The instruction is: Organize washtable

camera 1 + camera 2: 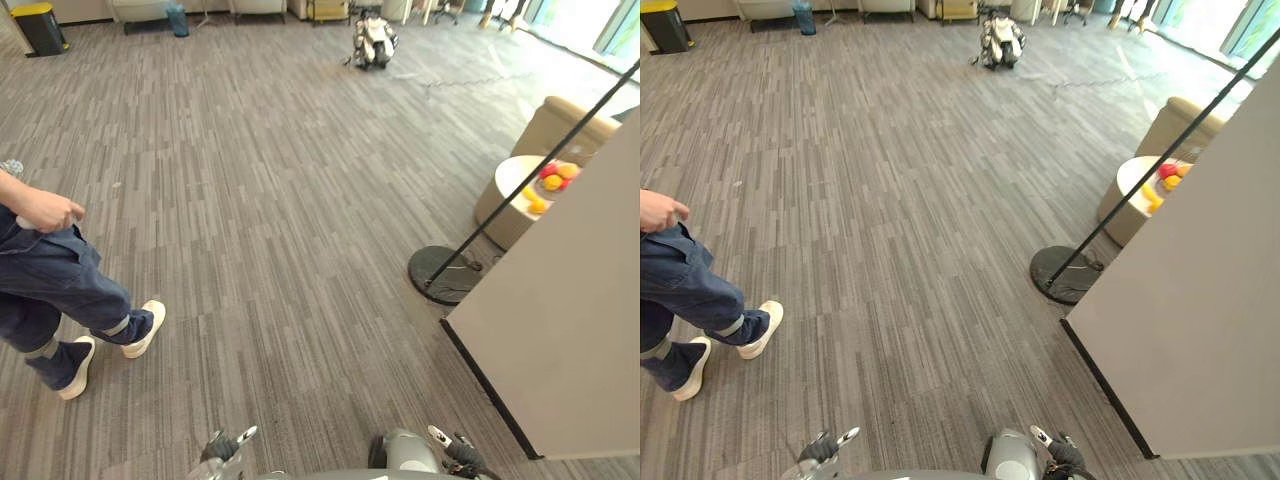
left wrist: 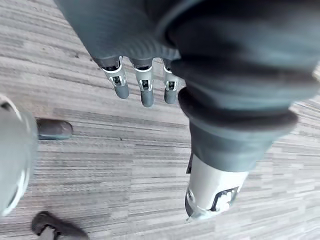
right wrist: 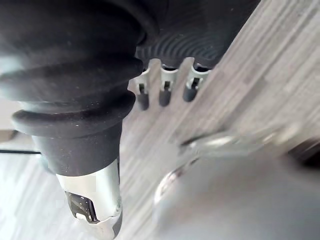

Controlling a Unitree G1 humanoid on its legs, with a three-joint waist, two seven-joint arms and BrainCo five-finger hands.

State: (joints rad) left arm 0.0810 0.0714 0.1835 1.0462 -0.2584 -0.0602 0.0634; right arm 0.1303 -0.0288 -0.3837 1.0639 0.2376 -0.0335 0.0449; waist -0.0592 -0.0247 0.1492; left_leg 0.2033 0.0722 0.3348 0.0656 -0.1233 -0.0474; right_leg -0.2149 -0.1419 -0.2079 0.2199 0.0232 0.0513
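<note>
Two: left hand (image 2: pixel 146 89), right hand (image 3: pixel 165 93), fingers (image 2: pixel 120 85) straight, empty | one person (image 1: pixel 55 285) | one table (image 1: pixel 508 180)

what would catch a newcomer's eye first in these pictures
A person in dark blue trousers and white shoes stands on the grey carpet at the left. At the right a big pale panel rises, with a black stand's round base beside it and a small round table of bright fruit beyond. The left hand and right hand hang open above the carpet, holding nothing.
</note>
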